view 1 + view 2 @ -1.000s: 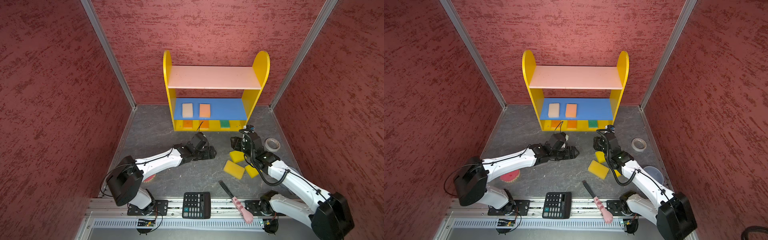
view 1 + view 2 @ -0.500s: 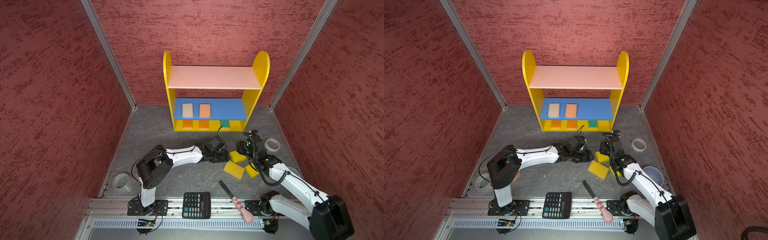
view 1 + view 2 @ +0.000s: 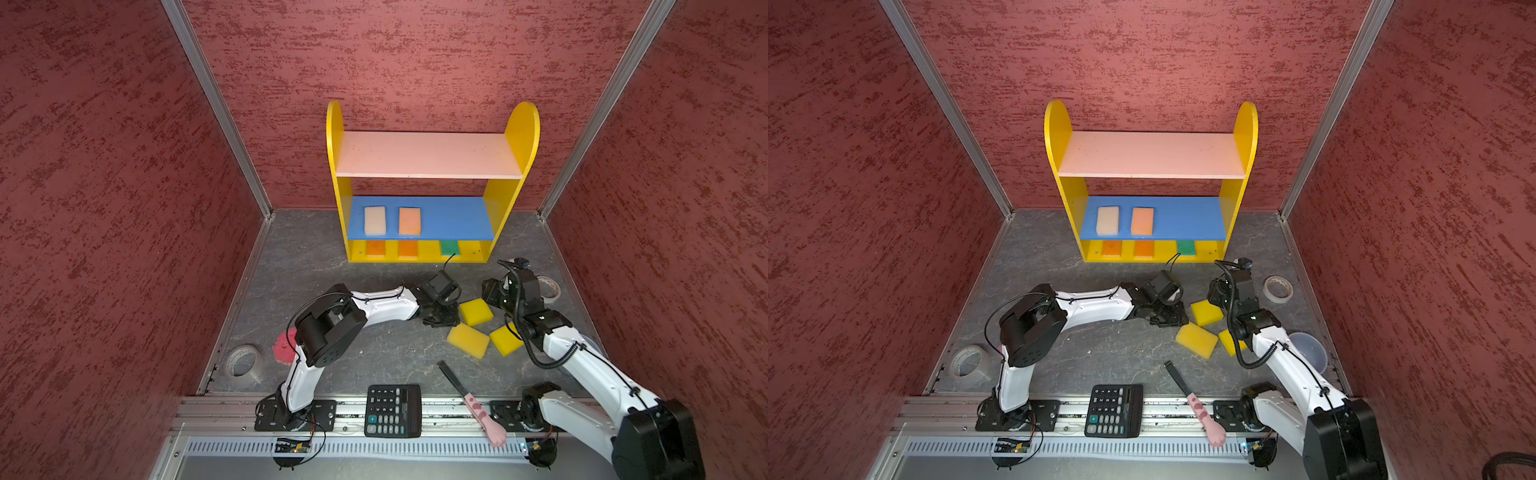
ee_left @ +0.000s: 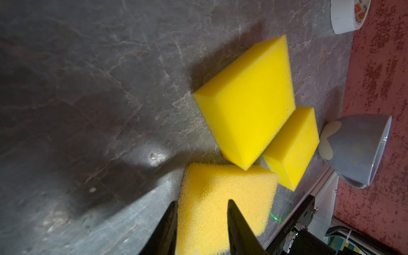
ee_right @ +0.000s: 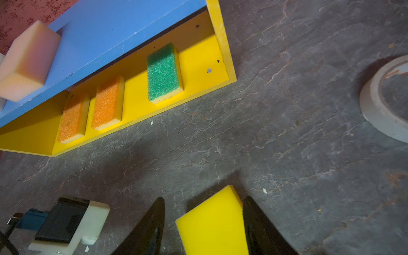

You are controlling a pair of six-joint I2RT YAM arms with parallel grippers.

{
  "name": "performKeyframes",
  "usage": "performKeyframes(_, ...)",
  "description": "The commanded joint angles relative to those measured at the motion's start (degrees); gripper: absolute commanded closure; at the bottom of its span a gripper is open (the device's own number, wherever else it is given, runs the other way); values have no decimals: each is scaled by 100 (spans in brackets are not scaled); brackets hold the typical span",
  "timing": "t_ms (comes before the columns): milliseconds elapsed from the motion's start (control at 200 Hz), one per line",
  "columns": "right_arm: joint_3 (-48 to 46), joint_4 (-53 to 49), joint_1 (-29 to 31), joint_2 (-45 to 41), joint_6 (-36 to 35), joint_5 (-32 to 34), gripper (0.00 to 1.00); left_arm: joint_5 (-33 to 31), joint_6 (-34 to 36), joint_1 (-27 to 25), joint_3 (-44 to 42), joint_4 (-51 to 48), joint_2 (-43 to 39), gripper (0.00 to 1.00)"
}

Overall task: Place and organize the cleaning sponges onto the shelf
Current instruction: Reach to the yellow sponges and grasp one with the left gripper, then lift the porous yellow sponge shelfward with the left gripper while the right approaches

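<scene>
Three yellow sponges lie together on the floor. My left gripper (image 4: pixel 203 202), turned on its side, is closing on the coarse front one (image 4: pixel 212 198) (image 3: pixel 468 340). My right gripper (image 5: pixel 205 198) stands open above the rear one (image 5: pixel 212 225) (image 3: pixel 476 312). The third (image 3: pixel 505 340) lies beside the right arm. On the shelf (image 3: pixel 521 137), the blue board carries a cream sponge (image 3: pixel 375 220) and a peach one (image 3: pixel 409 221). Its bottom board has two orange sponges (image 3: pixel 375 248) and a green one (image 3: pixel 450 247). A pink round sponge (image 3: pixel 284 347) is half hidden by the left arm.
A black calculator (image 3: pixel 392 410) and a pink-handled brush (image 3: pixel 469 395) lie at the front rail. Tape rolls sit at front left (image 3: pixel 243 362) and back right (image 3: pixel 548 287). A grey cup (image 4: pixel 357 150) stands by the right wall. Red walls close three sides.
The left arm swung right across the floor to the yellow sponges and its jaws narrowed onto the front one. The right gripper shifted slightly toward the rear sponge.
</scene>
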Motion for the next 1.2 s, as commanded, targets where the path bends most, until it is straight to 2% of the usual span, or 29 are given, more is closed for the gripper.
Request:
performKeyframes(0,198,-46,-98,38,1,-163,43,82,307,0,265,-415,227,67)
performKeyframes(170,254,-33,-139,-6,12,-182,43,64,489,7,555,-767,462,71)
performKeyframes(296,297,-83,-165,-29,120,-275,43,193,596,50,676,-919,632,81)
performKeyframes(396,257,-3,-183,-19,138,-280,43,285,704,64,701,-966,659,93)
performKeyframes(496,373,-101,-199,34,165,-357,43,333,901,114,696,-1015,562,100)
performKeyframes(566,416,42,-195,67,29,-622,43,309,1071,177,680,-1096,401,100)
performKeyframes(691,568,375,-196,318,-308,-1654,46,262,1658,351,606,-1295,34,100)
performKeyframes(766,641,528,-176,494,-410,-2007,47,239,2068,490,669,-1611,-202,100)
performKeyframes(942,676,825,50,555,-574,-2347,45,-137,2951,664,772,-2203,-851,100)
performKeyframes(1032,642,1009,314,458,-705,-2370,35,-189,3267,744,862,-2423,-1112,100)
performKeyframes(1192,660,1206,784,347,-716,-2445,27,-164,3652,982,991,-2668,-1459,100)
